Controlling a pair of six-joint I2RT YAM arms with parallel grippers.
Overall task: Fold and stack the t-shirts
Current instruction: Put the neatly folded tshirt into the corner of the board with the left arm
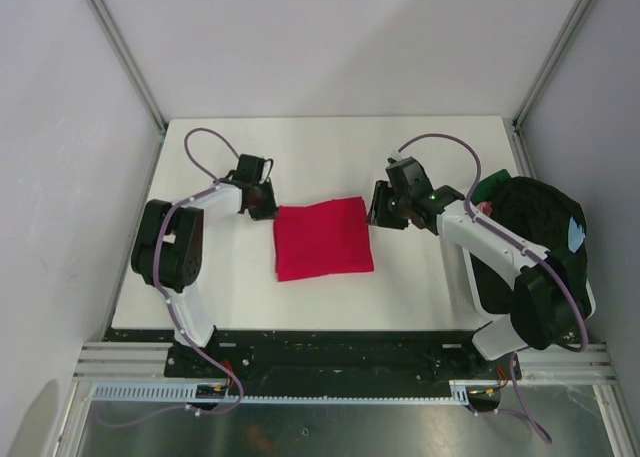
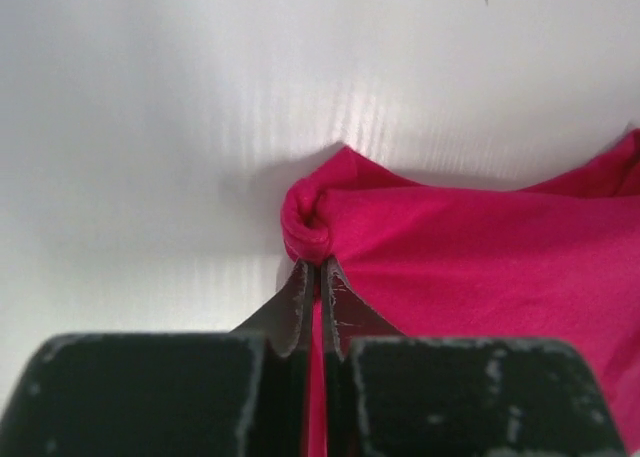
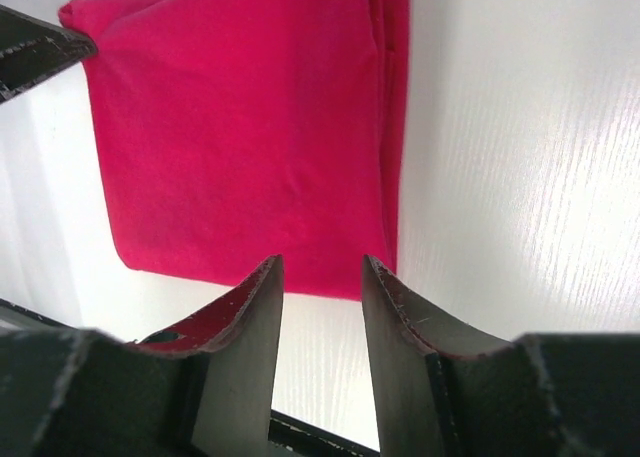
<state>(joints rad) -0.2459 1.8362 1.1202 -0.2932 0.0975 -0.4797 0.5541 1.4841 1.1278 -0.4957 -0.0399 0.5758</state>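
A folded red t-shirt point(image 1: 322, 239) lies flat in the middle of the white table point(image 1: 330, 157). My left gripper point(image 1: 264, 205) is at its far left corner, shut on a bunched bit of the red cloth point(image 2: 310, 227); the shirt fills the right of that view. My right gripper point(image 1: 378, 212) is open and empty just off the shirt's far right corner, above the table. In the right wrist view the shirt point(image 3: 240, 127) lies flat beyond the open fingers point(image 3: 255, 307), and the left gripper's tip shows at the upper left.
A pile of dark clothes point(image 1: 535, 232) with a bit of green and light blue sits at the table's right edge, beside the right arm. Metal frame posts stand at the back corners.
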